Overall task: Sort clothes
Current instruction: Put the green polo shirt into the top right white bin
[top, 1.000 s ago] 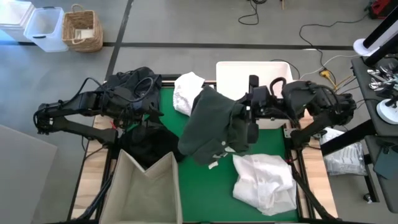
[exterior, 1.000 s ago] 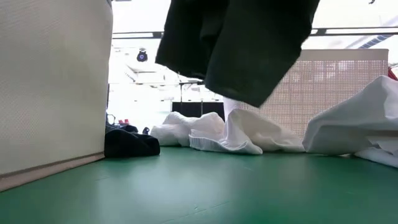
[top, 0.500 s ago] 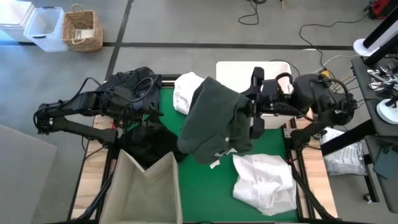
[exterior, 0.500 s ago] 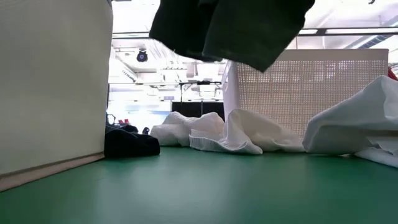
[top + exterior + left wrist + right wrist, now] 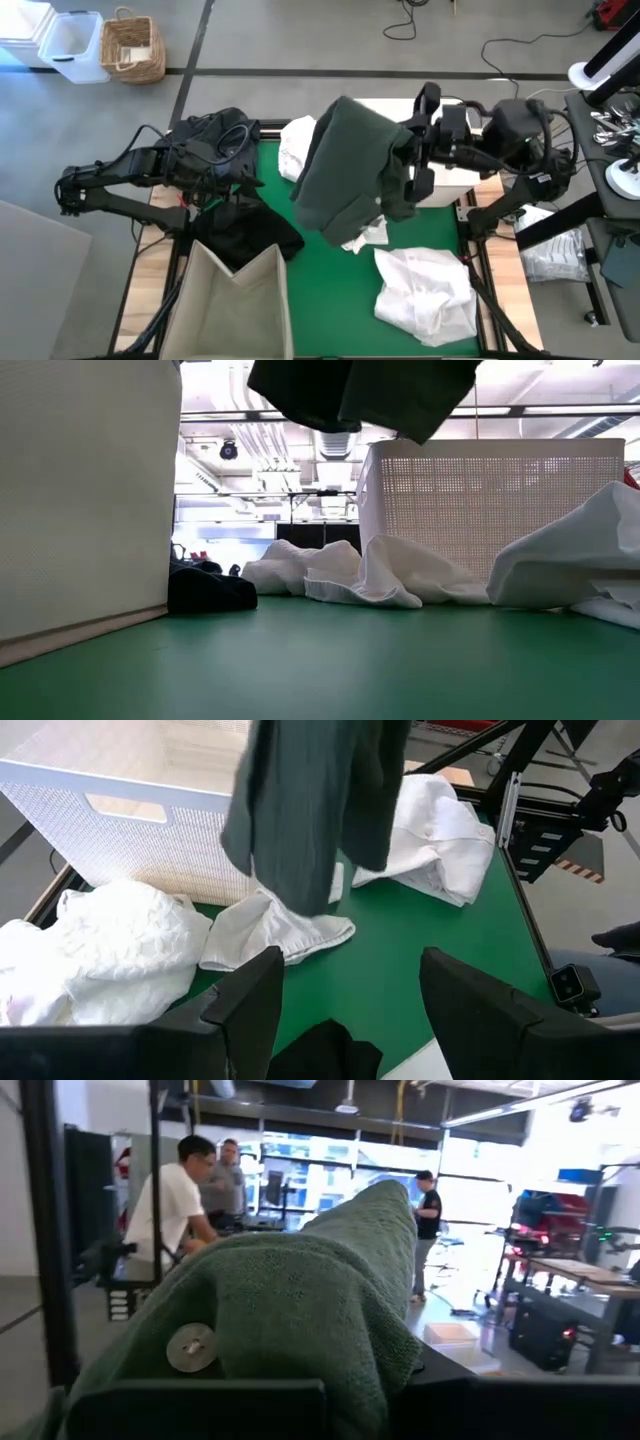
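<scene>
Above table centre, toward 1 o'clock:
Right gripper [image 5: 412,172]: clenched on dark green garment [image 5: 345,165], which hangs clear of the green mat [image 5: 330,290].
Left gripper [image 5: 240,165]: at 10 o'clock, fingers spread, holding nothing.
White basket [image 5: 455,185]: at 1 o'clock.
White garments [image 5: 425,290]: at 5 and 12 o'clock.

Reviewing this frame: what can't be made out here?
- Right gripper: fingertips buried in the green garment, high and right wrist views.
- White basket contents: hidden by its wall in the low view, by the garment from above.
- Beige bin interior: cut off by the high view's bottom edge.
</scene>
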Controlling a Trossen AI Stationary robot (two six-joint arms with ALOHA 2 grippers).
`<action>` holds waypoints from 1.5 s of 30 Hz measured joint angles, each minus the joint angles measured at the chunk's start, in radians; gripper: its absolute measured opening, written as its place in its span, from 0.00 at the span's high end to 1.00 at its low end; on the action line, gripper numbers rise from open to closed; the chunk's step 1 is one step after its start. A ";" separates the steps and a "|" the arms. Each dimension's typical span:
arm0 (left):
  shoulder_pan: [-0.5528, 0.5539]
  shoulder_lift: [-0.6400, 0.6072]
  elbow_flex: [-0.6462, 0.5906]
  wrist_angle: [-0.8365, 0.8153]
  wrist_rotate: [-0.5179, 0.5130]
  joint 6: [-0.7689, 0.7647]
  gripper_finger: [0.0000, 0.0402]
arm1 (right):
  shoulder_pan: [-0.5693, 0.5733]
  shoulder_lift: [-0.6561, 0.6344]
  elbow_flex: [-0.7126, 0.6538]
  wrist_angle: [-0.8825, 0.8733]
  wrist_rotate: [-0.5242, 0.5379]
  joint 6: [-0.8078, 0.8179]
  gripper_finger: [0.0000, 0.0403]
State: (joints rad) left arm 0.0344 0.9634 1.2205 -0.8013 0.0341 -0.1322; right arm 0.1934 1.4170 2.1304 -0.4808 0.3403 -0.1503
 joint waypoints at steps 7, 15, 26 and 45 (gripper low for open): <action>0.000 0.000 0.000 0.000 0.000 0.000 0.47 | -0.055 0.000 0.048 0.000 0.000 0.000 0.97; 0.000 0.000 0.000 0.000 0.000 0.000 0.47 | -0.063 -0.001 0.136 0.001 0.006 -0.047 0.97; 0.000 0.000 0.000 0.000 0.000 0.000 0.47 | -0.064 -0.002 0.186 0.025 0.149 -0.247 0.97; 0.000 0.000 0.000 0.000 0.000 0.000 0.47 | -0.184 -0.001 0.193 0.007 0.474 -0.634 0.97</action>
State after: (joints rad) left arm 0.0343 0.9634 1.2205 -0.8017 0.0341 -0.1326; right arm 0.0089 1.4158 2.3234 -0.4740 0.8147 -0.7847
